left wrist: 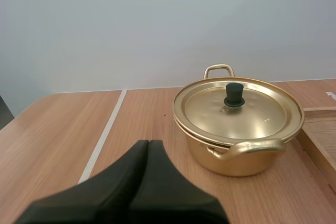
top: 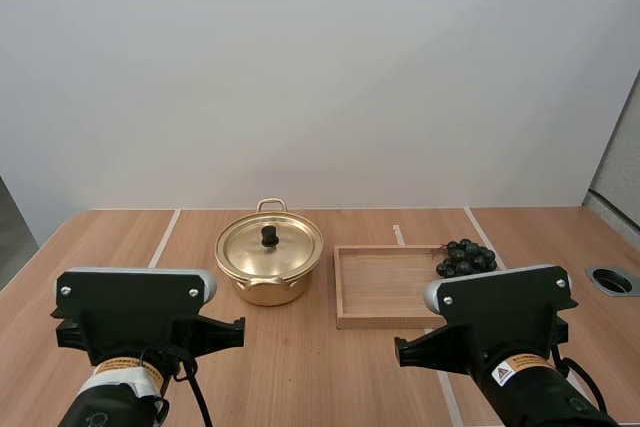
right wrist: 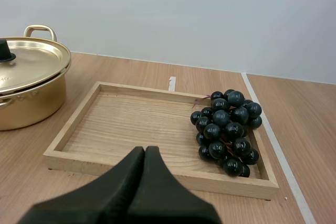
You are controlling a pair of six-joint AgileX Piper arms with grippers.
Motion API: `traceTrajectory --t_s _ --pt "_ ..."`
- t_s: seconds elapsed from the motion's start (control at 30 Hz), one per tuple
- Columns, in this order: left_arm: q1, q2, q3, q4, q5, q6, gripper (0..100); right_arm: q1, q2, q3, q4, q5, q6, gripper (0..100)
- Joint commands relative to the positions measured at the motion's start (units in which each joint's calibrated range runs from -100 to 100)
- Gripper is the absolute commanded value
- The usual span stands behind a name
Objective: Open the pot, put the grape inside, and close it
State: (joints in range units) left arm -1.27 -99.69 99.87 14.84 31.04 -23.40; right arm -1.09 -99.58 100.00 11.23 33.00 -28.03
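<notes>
Both arms sit low at the near edge of the counter (top: 300, 367), the left arm (top: 135, 317) to the left of the pot (top: 268, 259) and the right arm (top: 500, 322) in front of the tray (top: 385, 287). Both face forward. The left tool (left wrist: 148, 142) is clenched on nothing, its fingers pressed together into one dark wedge aimed left of the pot. The right tool (right wrist: 145, 149) is clenched the same way, just short of the tray's near wall.

The pot stands upright with its lid (left wrist: 236, 109) on and the knob (left wrist: 234, 94) pointing up. Its two loop handles line up from near to far.

The grapes (right wrist: 227, 129) lie inside the tray along its right wall. The bunch's long axis runs near to far, and a bit of stem shows at the far end.
</notes>
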Motion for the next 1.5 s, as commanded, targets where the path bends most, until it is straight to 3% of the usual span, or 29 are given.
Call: traceTrajectory --t_s 0.0,0.43,0.7,0.9,1.07,1.47 --pt "0.07 -0.3 0.1 -0.4 -1.1 -0.2 0 -0.1 -0.4 0.0 -0.4 0.1 0.1 0" --pt "0.07 -0.3 0.1 -0.4 -1.1 -0.3 0 -0.1 -0.4 0.0 -0.4 -0.1 0.1 0" --pt "0.07 -0.3 -1.3 -0.4 -9.6 1.2 0 -0.1 -0.4 -1.9 2.6 -2.6 0.1 0" --pt "0.07 1.8 -9.5 -0.9 -9.6 1.7 0 -0.1 2.0 -14.5 2.6 -3.2 0.1 0" --pt "0.07 9.0 -19.3 -1.4 -7.9 1.6 0 -0.1 11.4 -25.6 2.6 -1.6 0.1 0" --pt "0.07 29.2 -47.4 -9.7 20.8 1.5 0 -0.1 35.2 -47.0 1.9 22.6 0.1 0"
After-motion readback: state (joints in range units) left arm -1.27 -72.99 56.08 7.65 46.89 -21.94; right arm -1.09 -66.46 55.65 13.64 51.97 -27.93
